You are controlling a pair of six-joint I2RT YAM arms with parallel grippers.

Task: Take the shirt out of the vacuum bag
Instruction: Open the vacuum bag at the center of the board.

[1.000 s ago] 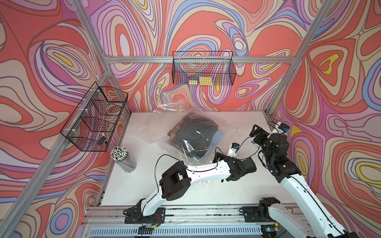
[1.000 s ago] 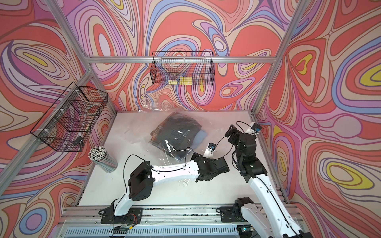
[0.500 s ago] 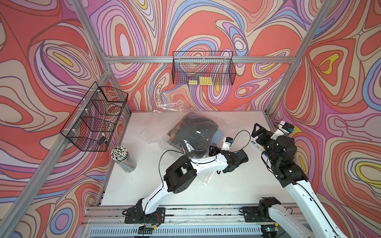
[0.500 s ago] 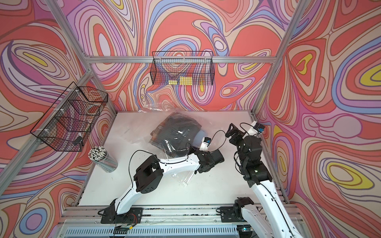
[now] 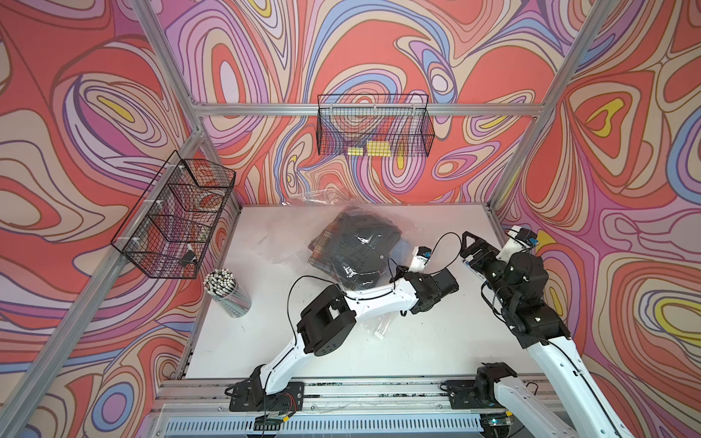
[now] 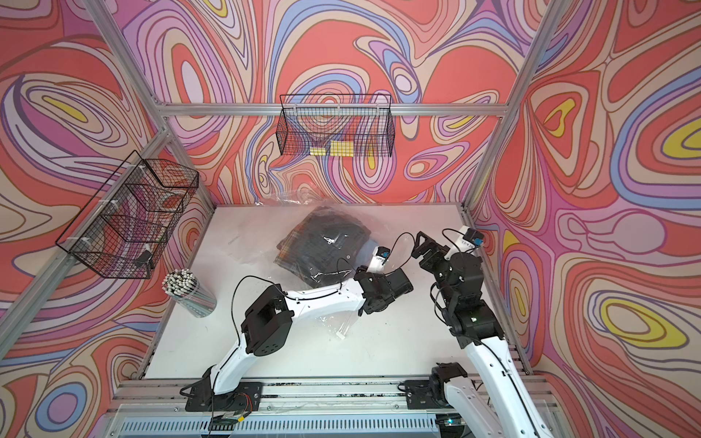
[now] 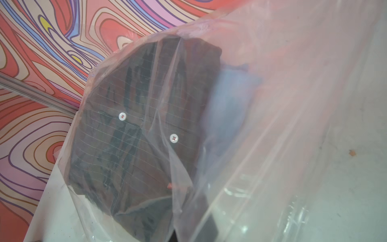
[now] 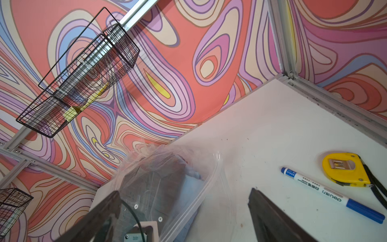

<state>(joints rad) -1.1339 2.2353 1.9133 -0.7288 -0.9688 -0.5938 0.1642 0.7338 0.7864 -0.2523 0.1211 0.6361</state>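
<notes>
White links (image 5: 379,299), black joints (image 5: 326,326), black right hand (image 5: 468,248).

glossy clear plastic vacuum bag (image 7: 289,100), dark cloth shirt (image 7: 129,150), matt white table (image 5: 265,341)

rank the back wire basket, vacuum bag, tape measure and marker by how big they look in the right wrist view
back wire basket, vacuum bag: largest, too alike to rank; the bag runs out of frame
yellow tape measure
blue marker: longer but thinner, so close
</notes>
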